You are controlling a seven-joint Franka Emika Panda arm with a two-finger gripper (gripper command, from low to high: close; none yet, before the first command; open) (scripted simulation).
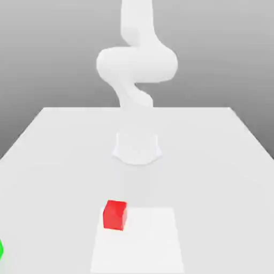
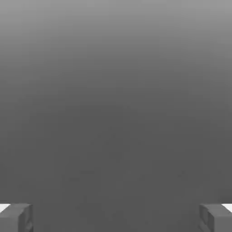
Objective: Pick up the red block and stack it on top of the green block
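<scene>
I am looking at the red block (image 1: 115, 214) sitting on the table (image 1: 214, 160), in front of the arm's base (image 1: 137, 147) and a little toward the exterior view's left of it, well apart from that base. In the hand view the pincer (image 2: 116, 217) is showing two fingertips (image 2: 16, 216) standing far apart at opposite edges, so I am reading it as wide open and holding nothing; between them I am seeing only plain grey, so I judge the hand is pointing away from the table and not down at the block. The block looks like a cube, so I am not finding a long axis to line up with; either pair of faces should do. The green block (image 1: 1, 249) is peeking in at the exterior view's left edge, nearer the camera than the red block and well apart from it. A paler square patch (image 1: 144, 241) is lying on the table under the red block, flat, so nothing is standing in the way. I judge the reach is not yet begun: the hand needs tipping downward and bringing over the red block.
</scene>
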